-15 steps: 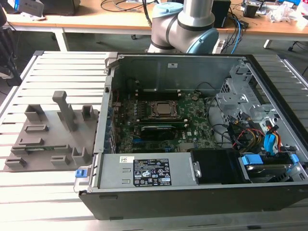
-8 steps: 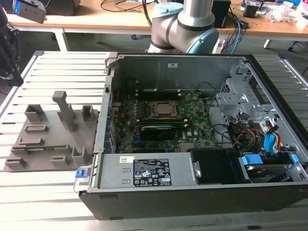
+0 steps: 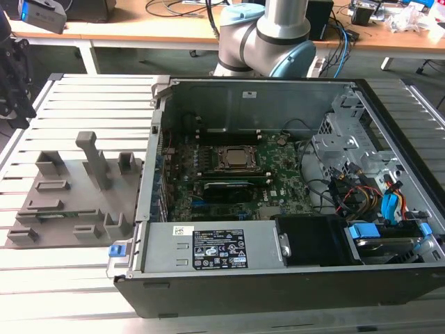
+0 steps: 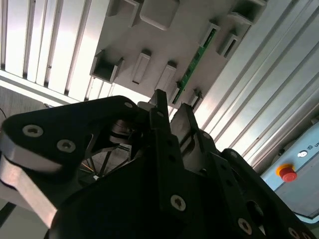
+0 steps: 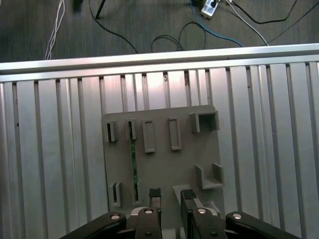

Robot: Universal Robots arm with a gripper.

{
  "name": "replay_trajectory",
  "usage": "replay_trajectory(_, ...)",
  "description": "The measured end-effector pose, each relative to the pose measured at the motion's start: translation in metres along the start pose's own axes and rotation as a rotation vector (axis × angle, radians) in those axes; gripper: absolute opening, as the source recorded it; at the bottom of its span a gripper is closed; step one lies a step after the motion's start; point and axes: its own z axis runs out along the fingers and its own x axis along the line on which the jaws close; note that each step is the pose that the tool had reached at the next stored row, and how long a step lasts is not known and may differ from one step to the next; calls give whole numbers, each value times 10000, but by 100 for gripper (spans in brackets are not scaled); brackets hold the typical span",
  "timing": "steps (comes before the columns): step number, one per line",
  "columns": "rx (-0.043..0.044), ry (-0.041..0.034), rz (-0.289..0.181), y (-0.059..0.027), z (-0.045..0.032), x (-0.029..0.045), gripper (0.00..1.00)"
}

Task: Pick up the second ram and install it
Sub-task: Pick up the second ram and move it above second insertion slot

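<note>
The second ram [image 5: 132,158] is a thin green stick standing on edge in a slot of the grey holder plate [image 5: 164,164]. In the second wrist view it appears as the green strip [image 4: 195,60] on the same plate [image 4: 159,45]. My gripper [image 5: 171,195] hovers above the plate's near edge, off to one side of the stick and not touching it. Its two black fingers [image 4: 160,107] stand slightly apart with nothing between them. In the exterior view the holder plate [image 3: 69,198] lies on the slatted table at the exterior view's left, beside the open computer case [image 3: 278,209].
Inside the case lie the green motherboard [image 3: 278,184], its CPU socket [image 3: 236,158] and a long black module [image 3: 226,189] just in front of it. Cables and drive bays [image 3: 375,202] crowd the case's right. Raised grey posts [image 3: 94,160] stand on the holder plate. The arm's base [image 3: 264,35] is behind the case.
</note>
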Motion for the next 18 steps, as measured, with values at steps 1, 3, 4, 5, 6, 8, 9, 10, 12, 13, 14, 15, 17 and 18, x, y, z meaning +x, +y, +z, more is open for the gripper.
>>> replay_trajectory(1,0,-1,6,0,0,0,30)
replay_trajectory(3,1,-1,9,0,1,1,30)
replay_trajectory(4,1,-1,9,-1,10,3,30)
replay_trajectory(5,0,0,10,-1,19,3,30)
replay_trajectory(6,0,0,10,-1,31,3,30)
replay_trajectory(8,1,-1,9,-3,55,4,30)
replay_trajectory(9,0,0,9,-3,70,4,30)
replay_trajectory(10,0,0,10,-4,76,4,30)
replay_trajectory(12,0,-1,9,-4,93,5,30)
replay_trajectory(13,1,-1,9,-5,102,5,30)
replay_trajectory(14,1,-1,9,-6,121,6,30)
replay_trajectory(15,0,0,9,-6,131,6,30)
replay_trajectory(17,0,0,9,-7,148,6,30)
replay_trajectory(18,0,-1,10,-7,161,6,30)
